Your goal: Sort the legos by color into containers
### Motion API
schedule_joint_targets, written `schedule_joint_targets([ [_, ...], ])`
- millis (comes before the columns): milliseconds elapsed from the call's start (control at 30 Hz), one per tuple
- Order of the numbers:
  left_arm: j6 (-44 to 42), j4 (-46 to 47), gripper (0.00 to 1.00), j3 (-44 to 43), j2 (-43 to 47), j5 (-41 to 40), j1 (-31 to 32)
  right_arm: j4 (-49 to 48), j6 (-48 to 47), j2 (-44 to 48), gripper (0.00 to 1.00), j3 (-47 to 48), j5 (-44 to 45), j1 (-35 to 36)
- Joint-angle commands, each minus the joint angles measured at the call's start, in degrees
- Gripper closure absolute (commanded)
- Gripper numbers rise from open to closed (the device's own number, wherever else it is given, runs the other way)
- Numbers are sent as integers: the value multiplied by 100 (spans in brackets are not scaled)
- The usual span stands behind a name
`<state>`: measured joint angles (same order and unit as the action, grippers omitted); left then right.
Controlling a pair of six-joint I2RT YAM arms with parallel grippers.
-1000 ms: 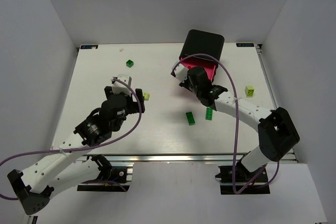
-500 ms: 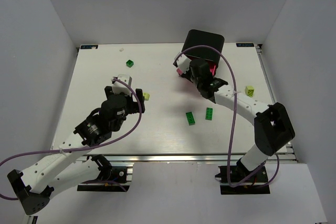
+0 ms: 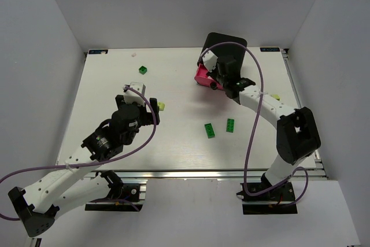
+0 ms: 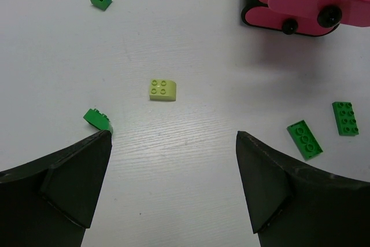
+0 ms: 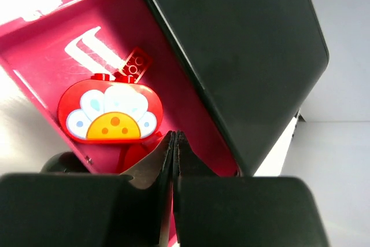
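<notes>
Top view, containers: the black cabinet (image 3: 226, 45) sits around 1 o'clock on the tabletop (image 3: 104, 85). Its pink drawer (image 3: 202, 76) pokes out toward 7 o'clock, so bricks can go in from above.
Top view, right gripper: the right gripper (image 3: 215, 79) is right at the drawer front, clenched, with nothing showing in it. We'd guess it's there to work the drawer, not to carry a brick.
Top view, loose legos: the dark green cube (image 3: 143, 70) is out at 11 o'clock. The two flat green bricks (image 3: 209, 130) lie at 6 o'clock from the drawer. None of them is sorted yet.
Top view, left gripper: the left gripper (image 3: 143, 98) is spread wide and empty, held still high above the table, pointing past the lime block (image 3: 161, 106).
Left wrist, lime block: the lime block (image 4: 162, 90) sits dead ahead at 12 o'clock between the open fingers. To us that doesn't look lined up for a pick; the gripper is idle, high above the table.
Left wrist, extras: a small green brick (image 4: 97, 119) lies just beside the 9 o'clock fingertip, and we can't tell if they touch. The drawer's black knobs (image 4: 329, 15) are up at 1 o'clock.
Right wrist, grip: the fingers are pressed flat together with nothing between them, over the open drawer.
Right wrist, contents: a red flower piece (image 5: 113, 111) and a red flat bit (image 5: 136, 63) lie inside, so we reckon this is the red drawer.
</notes>
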<state>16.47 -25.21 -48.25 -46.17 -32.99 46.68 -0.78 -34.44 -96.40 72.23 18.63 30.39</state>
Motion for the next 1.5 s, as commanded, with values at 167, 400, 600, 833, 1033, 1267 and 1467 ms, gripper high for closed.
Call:
schedule_joint_targets([
  [167, -56, 60, 2, 61, 64, 56, 26, 1086, -79, 1290, 100, 327, -2746, -148],
  [400, -65, 69, 2, 70, 117, 91, 26, 3408, -1311, 590, 100, 494, -3684, -77],
  [600, -65, 69, 2, 70, 117, 74, 26, 2470, -951, 446, 100, 231, -2156, -103],
  [833, -74, 60, 2, 61, 117, 100, 26, 1916, -723, 324, 100, 108, -1180, -95],
  [1033, -65, 78, 2, 70, 126, 91, 26, 1177, -687, 253, 100, -86, -695, -95],
  [1267, -74, 69, 2, 70, 100, 91, 26, 702, -723, 87, 100, -25, -404, -95],
  [1467, -74, 78, 2, 79, 100, 91, 26, 579, -722, -151, 100, 195, -334, -95],
])
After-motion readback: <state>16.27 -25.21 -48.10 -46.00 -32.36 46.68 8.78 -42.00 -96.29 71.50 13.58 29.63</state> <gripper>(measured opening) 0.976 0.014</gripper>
